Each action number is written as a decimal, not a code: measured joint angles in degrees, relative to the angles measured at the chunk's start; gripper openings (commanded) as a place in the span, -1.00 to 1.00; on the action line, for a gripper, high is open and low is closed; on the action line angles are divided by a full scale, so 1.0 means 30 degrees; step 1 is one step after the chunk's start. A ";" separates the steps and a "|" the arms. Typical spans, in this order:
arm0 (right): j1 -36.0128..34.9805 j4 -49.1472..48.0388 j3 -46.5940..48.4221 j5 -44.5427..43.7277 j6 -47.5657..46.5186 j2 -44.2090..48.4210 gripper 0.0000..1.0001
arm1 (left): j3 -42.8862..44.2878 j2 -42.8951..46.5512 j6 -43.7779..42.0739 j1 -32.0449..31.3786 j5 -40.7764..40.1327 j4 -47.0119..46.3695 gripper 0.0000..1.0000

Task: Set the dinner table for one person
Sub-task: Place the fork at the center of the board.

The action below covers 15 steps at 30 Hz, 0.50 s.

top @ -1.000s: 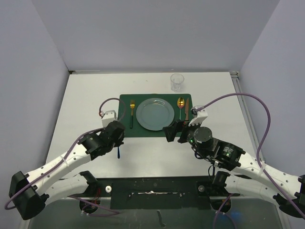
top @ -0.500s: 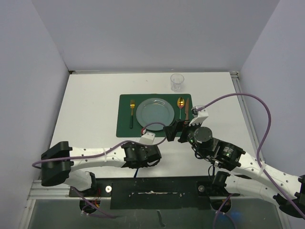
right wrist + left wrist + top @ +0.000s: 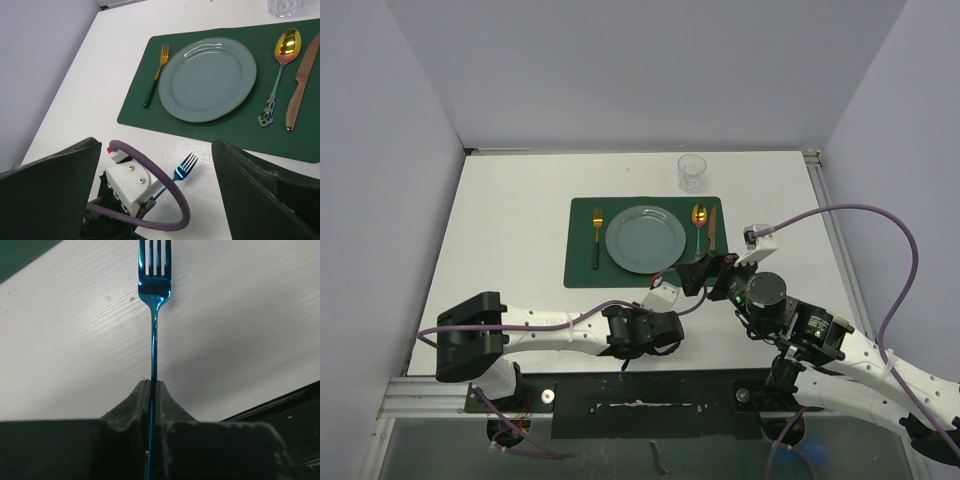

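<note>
The dinner table [image 3: 510, 230] is a white top. On it lies a dark green placemat [image 3: 582, 270] with a grey-blue plate [image 3: 645, 238], a gold fork [image 3: 597, 235] left of the plate, and a gold spoon [image 3: 699, 222] and copper knife [image 3: 713, 228] to its right. My left gripper [image 3: 151, 384] is shut on the handle of a blue fork [image 3: 152, 315], near the table's front edge just below the placemat. The fork's tines [image 3: 186, 164] point toward the mat. My right gripper [image 3: 155, 145] is open and empty, hovering above the left wrist [image 3: 127, 182].
A clear glass [image 3: 691, 172] stands behind the placemat's far right corner. The table's metal front rail [image 3: 640, 385] runs just in front of the left gripper. The left arm's purple cable [image 3: 165, 185] loops under my right gripper.
My left arm has swung right along the front edge with the blue fork, from left of the placemat to below it. My right gripper has drawn back slightly to the right.
</note>
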<state>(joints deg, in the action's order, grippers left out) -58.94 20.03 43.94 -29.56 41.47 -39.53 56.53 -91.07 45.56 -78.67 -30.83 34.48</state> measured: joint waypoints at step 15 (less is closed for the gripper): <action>0.0000 0.1392 -0.0073 -0.1472 0.0350 0.1902 0.97 | 0.1756 -0.4262 -0.4080 0.0058 0.1231 -0.5078 -1.00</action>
<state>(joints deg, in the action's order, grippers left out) -58.94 24.21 43.72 -33.98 42.52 -33.82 61.80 -103.85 33.32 -78.50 -27.14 19.25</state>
